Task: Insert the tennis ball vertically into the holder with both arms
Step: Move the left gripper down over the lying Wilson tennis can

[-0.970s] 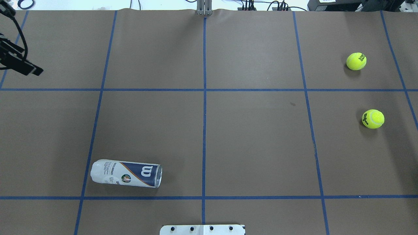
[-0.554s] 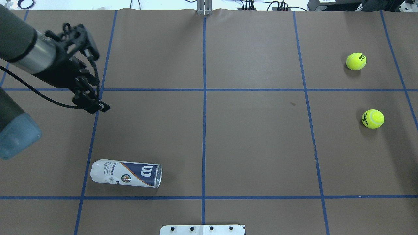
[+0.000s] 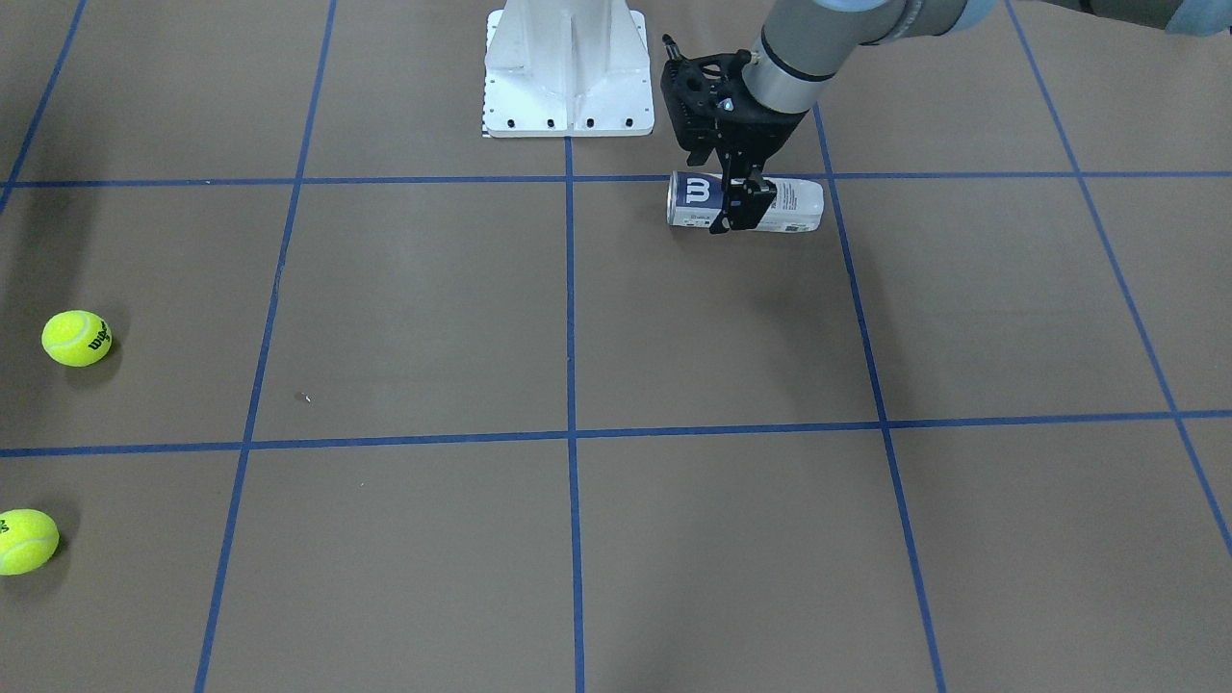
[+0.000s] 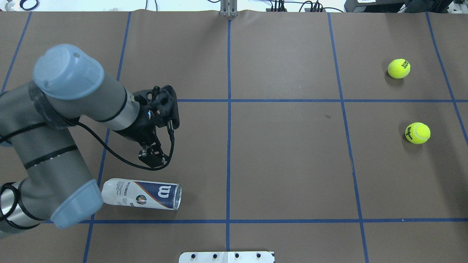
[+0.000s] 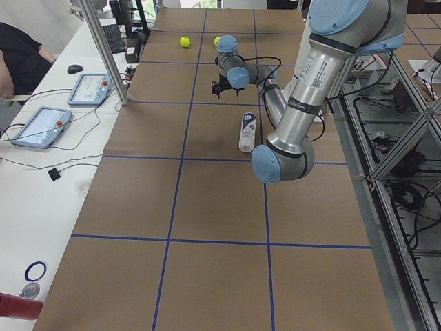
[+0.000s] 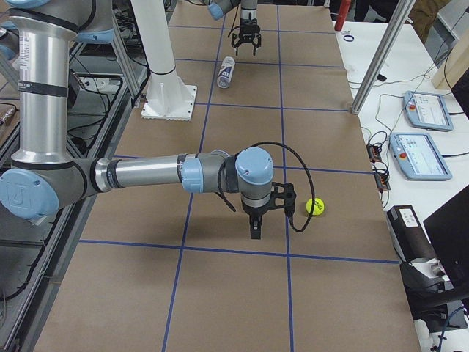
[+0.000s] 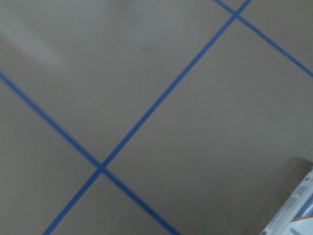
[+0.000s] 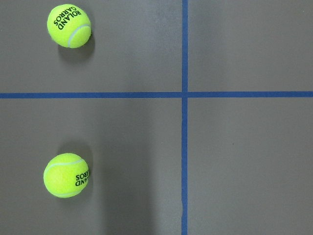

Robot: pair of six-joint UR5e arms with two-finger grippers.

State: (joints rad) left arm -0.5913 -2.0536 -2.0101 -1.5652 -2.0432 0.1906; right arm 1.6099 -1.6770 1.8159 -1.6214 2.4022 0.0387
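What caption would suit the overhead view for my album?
Left gripper poised near the toppled holder; two tennis balls lie far across the table.

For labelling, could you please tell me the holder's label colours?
Navy and white label, orange stripe; overhead view.

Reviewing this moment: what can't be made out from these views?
Right arm's black two-finger pincer: seen only in side views; open or shut unclear.
Clear plastic tennis-ball can: left wrist view catches only a blurred corner at its edge.
Can's middle, front-facing view: covered by the left pincer.
Exterior right view: one yellow tennis ball shows; the right arm likely hides the other.
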